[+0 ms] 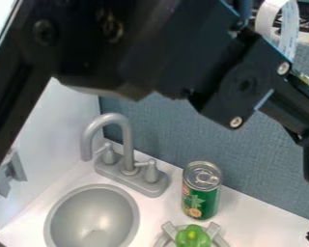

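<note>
Green can (202, 190) stands upright just behind the pepper (193, 237) on a grey burner (214, 229). Under the black arm (163, 53), whether the gripper is open or holding anything I cannot tell; positioning seems in hand, calling for clearance around both.

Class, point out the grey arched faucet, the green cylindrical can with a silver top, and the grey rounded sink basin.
Grey arched faucet (129, 155): camera view, on its upright pipe.
Green cylindrical can (201, 194): camera view, on its side.
Grey rounded sink basin (92, 213): camera view, inside the bowl.
</note>
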### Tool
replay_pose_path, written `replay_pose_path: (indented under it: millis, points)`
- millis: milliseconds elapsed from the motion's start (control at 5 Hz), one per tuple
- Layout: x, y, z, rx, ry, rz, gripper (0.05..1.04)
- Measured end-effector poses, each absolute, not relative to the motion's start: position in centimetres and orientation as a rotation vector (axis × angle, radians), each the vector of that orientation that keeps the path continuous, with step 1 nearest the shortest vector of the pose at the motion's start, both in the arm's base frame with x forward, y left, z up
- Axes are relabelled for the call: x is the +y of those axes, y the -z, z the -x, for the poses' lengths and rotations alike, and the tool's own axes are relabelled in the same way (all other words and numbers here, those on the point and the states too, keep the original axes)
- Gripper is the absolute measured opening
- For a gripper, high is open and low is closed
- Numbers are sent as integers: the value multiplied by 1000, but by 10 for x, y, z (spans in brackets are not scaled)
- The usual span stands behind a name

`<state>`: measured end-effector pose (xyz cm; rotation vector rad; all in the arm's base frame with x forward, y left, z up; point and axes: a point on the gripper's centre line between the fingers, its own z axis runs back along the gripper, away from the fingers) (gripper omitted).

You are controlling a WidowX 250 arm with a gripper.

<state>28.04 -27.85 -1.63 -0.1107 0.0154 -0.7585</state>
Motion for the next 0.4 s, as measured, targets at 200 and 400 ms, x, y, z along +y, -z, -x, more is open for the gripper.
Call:
replay_pose_path:
  millis: [200, 400]
  points:
    - [-278, 16, -278, 7, 760, 124, 352]
    - [-266, 4, -270, -2, 725, 103, 352]
